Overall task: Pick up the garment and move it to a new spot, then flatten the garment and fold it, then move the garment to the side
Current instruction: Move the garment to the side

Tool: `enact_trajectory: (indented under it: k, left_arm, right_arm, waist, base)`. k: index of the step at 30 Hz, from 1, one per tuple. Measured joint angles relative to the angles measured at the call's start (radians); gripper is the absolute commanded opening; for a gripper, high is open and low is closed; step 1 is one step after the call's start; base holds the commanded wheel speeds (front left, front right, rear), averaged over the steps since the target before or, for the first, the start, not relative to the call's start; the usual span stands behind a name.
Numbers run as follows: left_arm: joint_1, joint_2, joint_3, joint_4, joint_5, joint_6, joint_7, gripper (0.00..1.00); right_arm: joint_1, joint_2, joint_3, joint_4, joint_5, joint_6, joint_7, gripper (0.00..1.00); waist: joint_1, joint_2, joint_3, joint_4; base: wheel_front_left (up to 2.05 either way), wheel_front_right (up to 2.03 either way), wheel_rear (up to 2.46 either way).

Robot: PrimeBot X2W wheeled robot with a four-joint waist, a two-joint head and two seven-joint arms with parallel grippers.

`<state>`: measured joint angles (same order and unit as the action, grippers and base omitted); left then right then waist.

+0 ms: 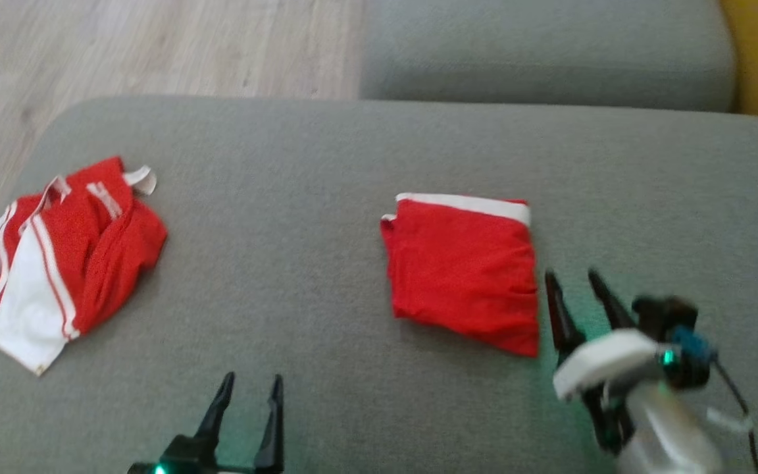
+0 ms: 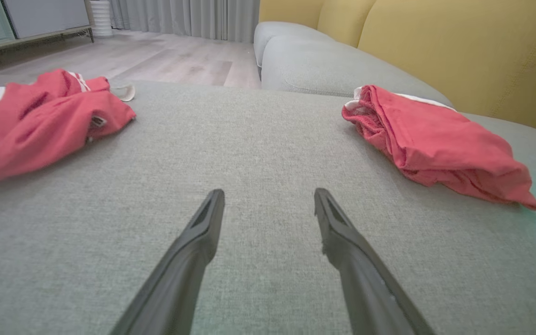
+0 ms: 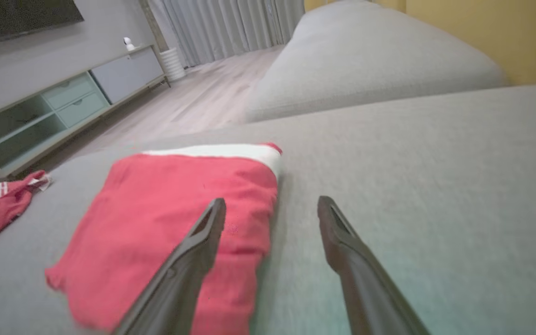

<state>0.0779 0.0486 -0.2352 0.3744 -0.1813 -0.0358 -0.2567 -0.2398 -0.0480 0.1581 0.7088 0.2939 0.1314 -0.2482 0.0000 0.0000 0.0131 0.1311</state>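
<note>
Item, folded garment (image 1: 461, 273): red, with a white band; it is lying flat on the grey cushion (image 1: 326, 164), right of the middle in my head view.
Pointing: the white band is facing away from me, toward the far cushion (image 1: 550, 52); the folded red edge is facing me.
Long axis: nearly square, slightly longer from far to near, with the near end leaning a little to my right.
Item, crumpled garment (image 1: 56, 257): red and white, bunched at the cushion's left end, well apart from the folded one.
Right gripper (image 1: 572, 274): I am holding the jaws wide with nothing between them.
Right arm pose: my pale forearm is rising from the lower right corner, fingers slanting up and slightly left, with the tips just beside the folded garment's right edge. I cannot tell whether they are touching it.
Left gripper (image 1: 252, 377): I am holding it wide too, gripping nothing.
Left arm pose: fingers are pointing straight ahead, low over bare cushion, between the two garments and clear of both.
</note>
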Motion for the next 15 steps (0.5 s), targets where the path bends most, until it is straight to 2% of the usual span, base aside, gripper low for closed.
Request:
enact_trajectory:
  k: [5, 10, 11, 12, 13, 15]
  left_arm:
    - [-0.051, 0.0, -0.035, 0.001, -0.016, -0.005, 0.0, 1.0]
    - [-0.065, 0.0, -0.056, -0.001, -0.019, -0.005, 0.0, 1.0]
    - [-0.066, -0.001, -0.058, -0.001, -0.023, -0.004, 0.0, 1.0]
    - [-0.068, 0.0, -0.058, -0.002, -0.023, -0.002, 0.0, 1.0]
    - [-0.072, 0.0, -0.059, -0.003, -0.023, -0.002, 0.0, 1.0]
    - [-0.077, -0.001, -0.059, -0.007, -0.028, 0.001, 0.0, 1.0]
  right_arm:
    - [-0.153, -0.002, -0.009, 0.102, 0.01, 0.0, 0.001, 1.0]
    - [-0.203, -0.002, -0.031, 0.266, 0.001, 0.0, 0.055, 1.0]
    - [-0.203, -0.002, -0.036, 0.294, -0.005, 0.0, 0.06, 0.96]
    - [-0.205, -0.002, -0.036, 0.301, -0.005, 0.0, 0.053, 0.56]
    - [-0.213, -0.003, -0.034, 0.307, 0.001, 0.0, 0.046, 0.0]
    - [-0.234, -0.005, -0.019, 0.314, 0.014, 0.0, 0.033, 0.0]
  waist:
    - [0.0002, 0.0, 0.048, 0.056]
    - [0.0003, 0.0, 0.093, 0.1]
    - [0.0003, 0.0, 0.101, 0.106]
    - [0.0002, 0.0, 0.108, 0.109]
    - [0.0001, 0.0, 0.114, 0.11]
    - [0.0002, 0.0, 0.121, 0.101]
  base:
    - [0.0, 0.0, 0.0]
    - [0.0, 0.0, 0.0]
    - [0.0, 0.0, 0.0]
    - [0.0, 0.0, 0.0]
    - [0.0, 0.0, 0.0]
    - [0.0, 0.0, 0.0]
